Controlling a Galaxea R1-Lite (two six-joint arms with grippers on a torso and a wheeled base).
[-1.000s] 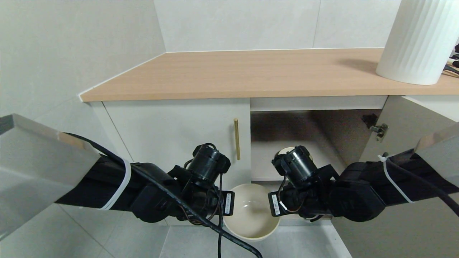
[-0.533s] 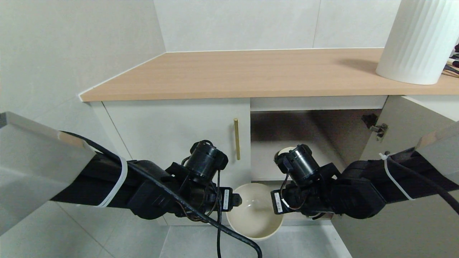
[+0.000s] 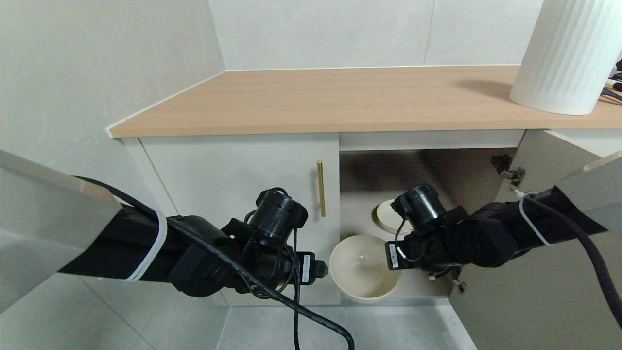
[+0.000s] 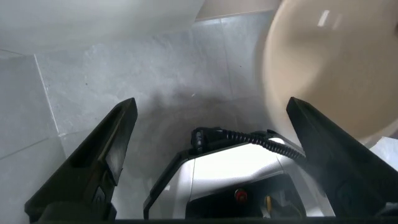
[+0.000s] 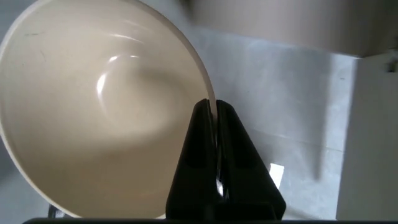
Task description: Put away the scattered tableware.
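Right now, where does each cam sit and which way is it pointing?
Head view: on the head, facing forward and down at the open cabinet; both arms show, left tool open, right tool clamping the bowl rim.
Left wrist view: on the left wrist, facing down at the floor, framed by that tool.
Right wrist view: on the right wrist, facing the bowl rim along that tool.
Shared: bowl in all three.

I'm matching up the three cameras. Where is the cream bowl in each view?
Head view: cream bowl low centre, before the open cabinet, right tool shut on its rim.
Left wrist view: cream bowl beside one finger of the open left tool, over the grey floor tiles.
Right wrist view: cream bowl with its rim in the right tool.
Shared landmark: the grey floor tiles.
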